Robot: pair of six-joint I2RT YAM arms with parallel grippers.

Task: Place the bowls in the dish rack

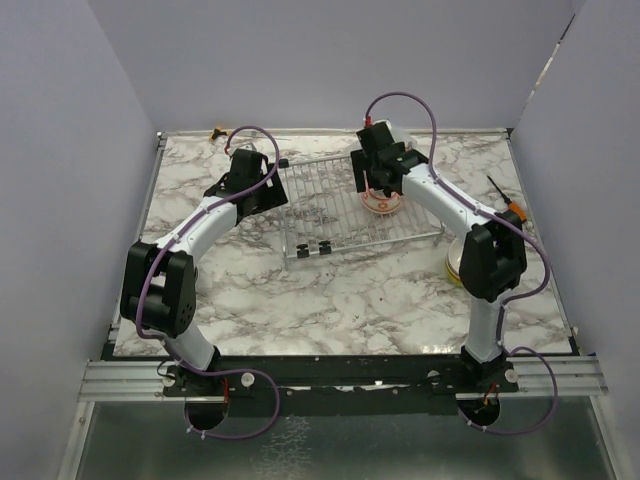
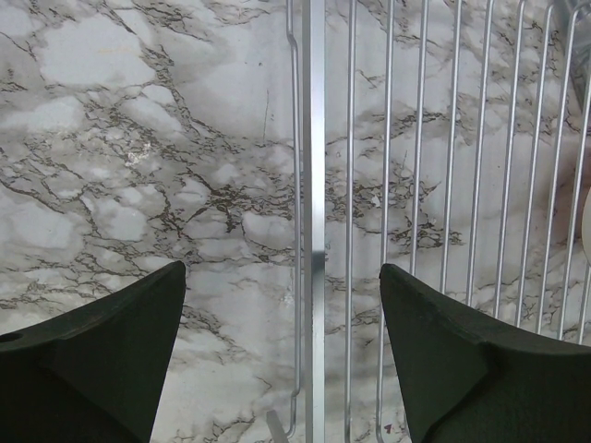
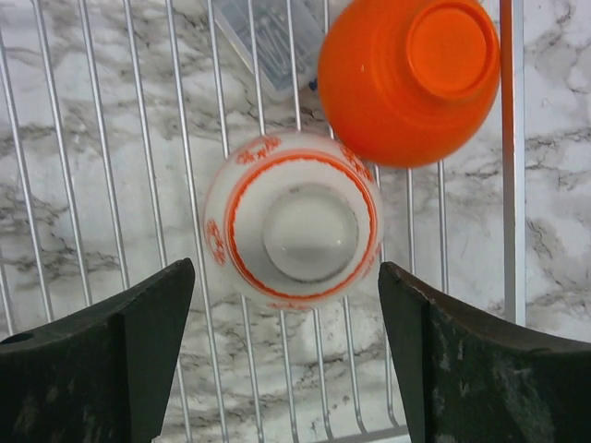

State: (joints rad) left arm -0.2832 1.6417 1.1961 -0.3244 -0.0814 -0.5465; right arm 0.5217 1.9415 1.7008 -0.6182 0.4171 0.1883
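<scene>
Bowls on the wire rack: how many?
2. A white bowl with red pattern lies upside down on the rack; an orange bowl lies upside down next to it, by the rack's edge. More bowls off the rack may be hidden behind the right arm.

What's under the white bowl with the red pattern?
The white bowl sits upside down on the dish rack wires, with marble table showing through around it. Directly beneath it is hidden.
</scene>
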